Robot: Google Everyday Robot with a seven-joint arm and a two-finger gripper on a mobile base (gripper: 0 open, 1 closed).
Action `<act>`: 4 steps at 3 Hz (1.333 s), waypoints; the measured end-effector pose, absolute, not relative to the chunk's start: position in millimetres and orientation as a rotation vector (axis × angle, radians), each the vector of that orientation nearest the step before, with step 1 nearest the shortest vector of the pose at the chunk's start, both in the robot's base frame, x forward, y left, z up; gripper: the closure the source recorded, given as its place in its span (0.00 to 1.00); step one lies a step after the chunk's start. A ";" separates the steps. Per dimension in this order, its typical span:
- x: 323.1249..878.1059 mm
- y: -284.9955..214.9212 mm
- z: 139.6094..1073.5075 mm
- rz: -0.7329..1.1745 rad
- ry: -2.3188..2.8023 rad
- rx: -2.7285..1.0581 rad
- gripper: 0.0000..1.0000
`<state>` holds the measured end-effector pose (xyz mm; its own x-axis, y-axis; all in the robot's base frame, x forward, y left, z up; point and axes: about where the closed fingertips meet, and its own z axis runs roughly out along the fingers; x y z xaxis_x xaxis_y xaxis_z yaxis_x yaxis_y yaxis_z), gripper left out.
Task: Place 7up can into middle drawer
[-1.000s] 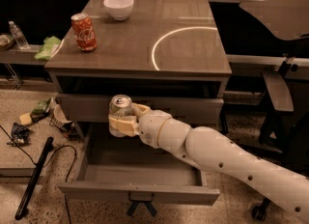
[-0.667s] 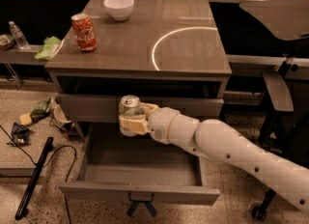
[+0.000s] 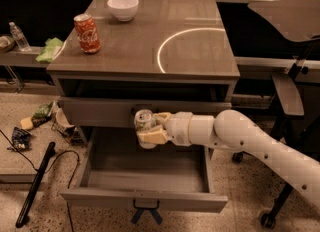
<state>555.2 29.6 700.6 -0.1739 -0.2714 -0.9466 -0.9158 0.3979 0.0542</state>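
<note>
7up can: standing upright, long axis vertical, shiny top facing up; hanging over the back of the open middle drawer.
Gripper: jaws clenching the 7up can, the arm reaching in from the drawer's right.
Surface: lying above the drawer, carrying a red cola can and a white bowl.
Room: speckled floor left of the drawer, with wrappers and a black rod lying on it.

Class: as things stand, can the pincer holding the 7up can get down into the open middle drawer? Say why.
Probably yes. The pincer, shut on the 7up can, hangs over the back of the middle drawer, which is pulled out; nothing shows between them.
</note>
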 end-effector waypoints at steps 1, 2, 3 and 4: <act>561.8 17.9 666.8 0.745 1.629 -1.155 1.00; 573.4 -12.0 622.4 0.634 1.639 -1.148 1.00; 582.9 -36.3 580.5 0.585 1.682 -1.109 1.00; 582.6 -51.1 539.2 0.591 1.742 -1.049 1.00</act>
